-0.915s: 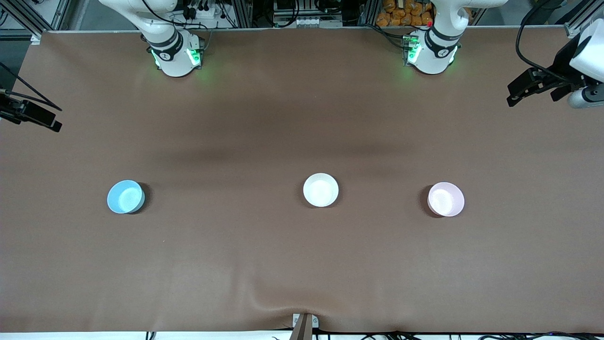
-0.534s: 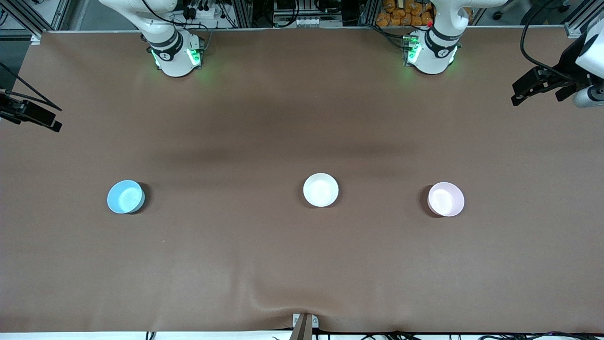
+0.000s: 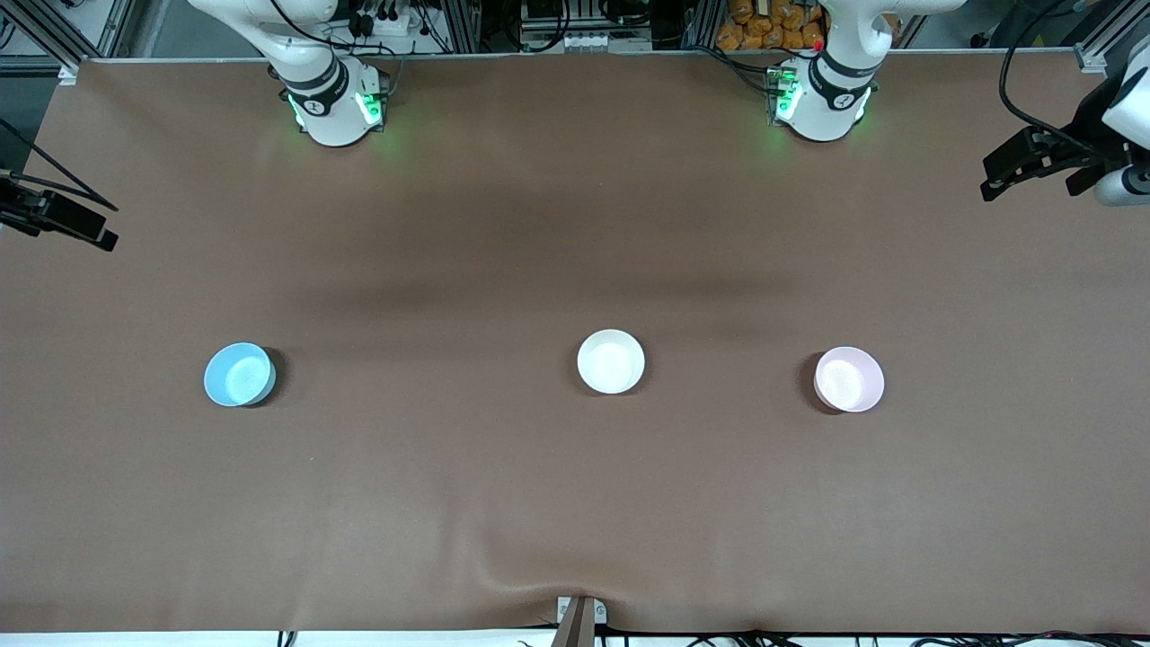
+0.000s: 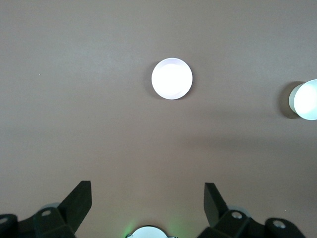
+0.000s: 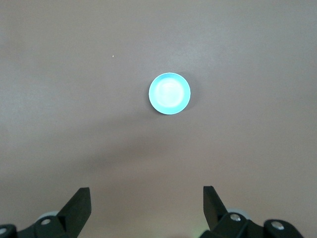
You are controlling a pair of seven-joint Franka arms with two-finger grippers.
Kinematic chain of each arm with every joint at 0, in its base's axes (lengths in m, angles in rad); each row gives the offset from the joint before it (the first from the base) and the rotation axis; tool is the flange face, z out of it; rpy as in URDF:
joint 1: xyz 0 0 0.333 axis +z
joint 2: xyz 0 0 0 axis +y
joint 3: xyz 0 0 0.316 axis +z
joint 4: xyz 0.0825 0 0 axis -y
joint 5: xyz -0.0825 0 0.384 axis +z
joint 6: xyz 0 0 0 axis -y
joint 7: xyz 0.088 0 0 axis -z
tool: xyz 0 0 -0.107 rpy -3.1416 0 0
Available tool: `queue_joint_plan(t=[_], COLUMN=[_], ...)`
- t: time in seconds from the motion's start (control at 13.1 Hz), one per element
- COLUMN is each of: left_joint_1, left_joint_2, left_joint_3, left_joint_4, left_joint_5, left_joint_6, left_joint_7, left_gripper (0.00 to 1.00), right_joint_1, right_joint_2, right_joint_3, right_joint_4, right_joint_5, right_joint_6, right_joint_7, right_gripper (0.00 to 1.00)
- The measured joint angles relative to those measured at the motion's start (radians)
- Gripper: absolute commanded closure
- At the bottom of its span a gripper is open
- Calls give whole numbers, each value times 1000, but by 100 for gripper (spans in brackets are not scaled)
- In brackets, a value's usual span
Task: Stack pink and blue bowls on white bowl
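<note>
A: What is seen along the worktop [image 3: 575, 503], taken from the right arm's end toward the left arm's end?

B: The blue bowl [image 3: 239, 375] is seen first, the white bowl [image 3: 611, 361] near the middle, and the pink bowl [image 3: 849, 379] last. All three are set upright, well apart, in a rough row. Nothing is stacked yet.

A: And the hands?

B: The right hand [image 5: 146, 208] is held high over the worktop's edge at its own end, released and empty, with the blue bowl framed in its wrist view. The left hand [image 4: 147, 203] is held likewise at the other end, released and empty; the pink bowl [image 4: 172, 79] is centred below it and the white bowl [image 4: 306, 99] is caught at the frame's edge.

A: What could go wrong from here?

B: The bowls are small, round, plain and glossy, so a pinch on a thin rim is likely to slip, or a bowl may be tilted and dropped. The pink bowl reads nearly white under the light, so it could be mistaken for the white one. If both arms are brought to the middle together, a collision is possible. A bowl released off-centre may be left canted instead of nested.

A: And the surface?

B: A matte brown cover is laid over it, slightly rumpled at the edge nearest the front camera.
</note>
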Motion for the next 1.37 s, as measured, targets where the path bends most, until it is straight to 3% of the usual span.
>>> queue_joint_plan(t=[0.76, 0.99, 1.37], left_joint_1=[14, 41, 46], left_joint_2=[18, 46, 91], left_joint_3=[-1, 0, -1], left_joint_4=[-34, -97, -281], left_joint_5=[0, 0, 0], left_joint_6=[10, 118, 396], left_joint_7=[0, 4, 4], left_gripper=[0, 0, 0], right_joint_1=[0, 0, 0], right_joint_2=[0, 0, 0], right_joint_3=[0, -1, -1], right_joint_4=[0, 0, 0], right_joint_5=[-1, -1, -1], right_joint_6=[0, 0, 0], right_joint_7=[0, 0, 0], right_gripper=[0, 0, 0])
